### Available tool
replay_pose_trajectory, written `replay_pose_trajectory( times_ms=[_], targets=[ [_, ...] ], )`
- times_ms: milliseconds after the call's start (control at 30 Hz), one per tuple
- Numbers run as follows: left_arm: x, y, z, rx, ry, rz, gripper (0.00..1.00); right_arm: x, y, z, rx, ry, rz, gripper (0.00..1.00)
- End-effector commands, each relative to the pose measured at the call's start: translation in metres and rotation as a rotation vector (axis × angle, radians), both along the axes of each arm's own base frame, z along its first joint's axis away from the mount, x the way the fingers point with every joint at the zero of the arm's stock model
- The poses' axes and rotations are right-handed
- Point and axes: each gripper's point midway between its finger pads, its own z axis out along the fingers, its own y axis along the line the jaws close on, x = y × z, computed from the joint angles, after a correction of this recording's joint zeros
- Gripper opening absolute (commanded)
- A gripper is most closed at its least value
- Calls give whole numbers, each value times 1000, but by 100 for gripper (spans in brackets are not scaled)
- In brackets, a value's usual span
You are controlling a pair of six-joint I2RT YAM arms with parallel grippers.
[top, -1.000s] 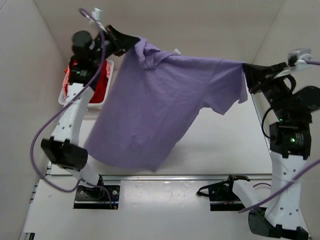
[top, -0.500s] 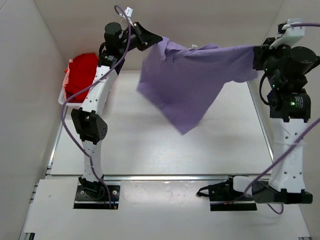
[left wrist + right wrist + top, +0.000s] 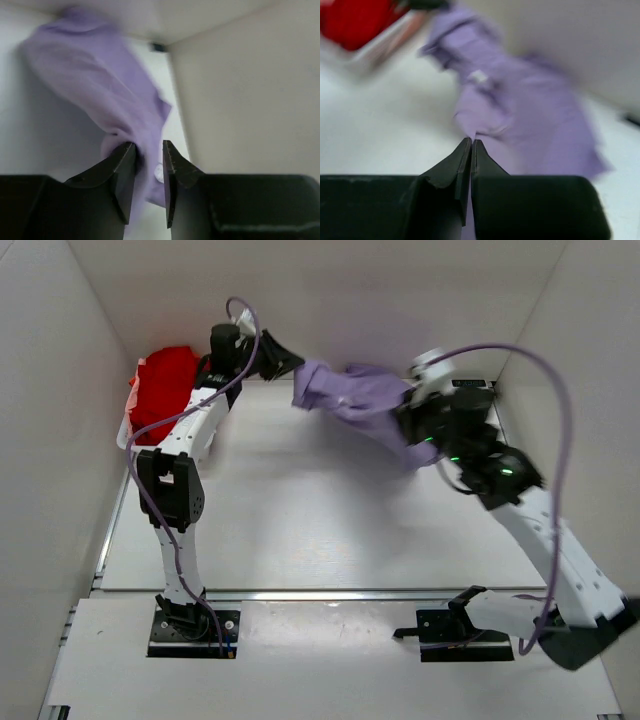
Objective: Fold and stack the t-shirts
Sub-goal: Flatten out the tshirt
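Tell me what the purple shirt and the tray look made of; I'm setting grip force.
The purple shirt: soft matte cloth, likely cotton knit; it sags and bunches in folds. The tray: seemingly smooth white plastic, by its thin stiff rim; little shows.

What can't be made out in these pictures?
- lavender shirt: bunched in top view, motion-blurred in both wrist views; its shape unreadable.
- red shirt: the left arm overlaps it in top view; the right wrist view's edge cuts it off.
- right gripper: the lavender shirt hides its fingertips in top view.
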Motion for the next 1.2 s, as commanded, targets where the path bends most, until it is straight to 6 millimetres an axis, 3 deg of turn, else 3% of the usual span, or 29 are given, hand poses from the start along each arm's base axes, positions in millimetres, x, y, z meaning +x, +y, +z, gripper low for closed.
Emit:
replay_pose_trajectory(
  times_ms=[0, 33, 100, 133, 200, 233, 267, 333, 367, 467, 500, 533, 567, 633, 667, 700, 733, 767, 800, 833, 933, 967, 1033, 1167],
  targets=[
    [20, 65, -51, 7, 123, 135, 40, -30, 87, -78, -73, 199, 254, 0],
    [18, 74, -56, 4, 129, 144, 66, -44, 116, -106, -94, 275, 328, 0],
    [7, 84, -45, 6, 100, 152, 66, -60, 154, -151, -135, 374, 405, 0],
    [4, 91, -50, 10, 114, 166, 69, -72, 170, -160, -135, 400, 439, 0],
    [-11, 98, -33, 55, 77, 170, 72, -78, 195, -187, -119, 453, 493, 0],
    [-21, 104, -27, 74, 80, 180, 73, -79, 199, -190, -90, 480, 501, 0],
    [-27, 110, -38, 98, 105, 192, 74, -83, 208, -197, -68, 512, 536, 0],
    [-48, 119, -26, 112, 82, 212, 74, -87, 225, -214, -72, 558, 587, 2],
    [-55, 121, -42, 124, 113, 222, 74, -89, 231, -213, -69, 566, 606, 13],
    [-90, 125, -50, 155, 123, 233, 73, -88, 241, -236, -127, 668, 617, 46],
    [-100, 124, -69, 171, 170, 231, 72, -87, 241, -235, -135, 672, 613, 54],
    [-110, 118, -70, 186, 158, 212, 70, -83, 239, -237, -144, 669, 589, 55],
    [-127, 111, -83, 211, 185, 185, 64, -80, 237, -232, -125, 667, 573, 58],
    [-155, 97, -111, 266, 234, 126, 61, -72, 220, -232, -90, 666, 512, 59],
    [-169, 89, -116, 297, 237, 100, 61, -64, 204, -233, -76, 653, 461, 59],
    [-188, 78, -135, 333, 267, 63, 60, -51, 191, -232, -42, 658, 401, 59],
    [-201, 83, -151, 366, 301, 85, 59, -45, 174, -232, -11, 657, 343, 59],
    [-217, 73, -155, 387, 294, 61, 58, -32, 151, -235, 27, 663, 268, 59],
    [-236, 66, -174, 401, 337, 28, 57, -17, 130, -232, 63, 659, 204, 59],
    [-251, 63, -186, 401, 368, 26, 57, -15, 117, -236, 75, 676, 175, 59],
    [-298, 49, -221, 411, 465, -36, 61, 17, 53, -242, 154, 698, 3, 59],
    [-305, 45, -222, 393, 476, -48, 60, 15, 47, -242, 173, 701, 1, 58],
    [-322, 41, -238, 370, 513, -61, 60, 25, 16, -244, 211, 694, -85, 58],
    [-338, 26, -240, 356, 536, -90, 58, 32, -13, -254, 197, 691, -162, 58]
  ],
)
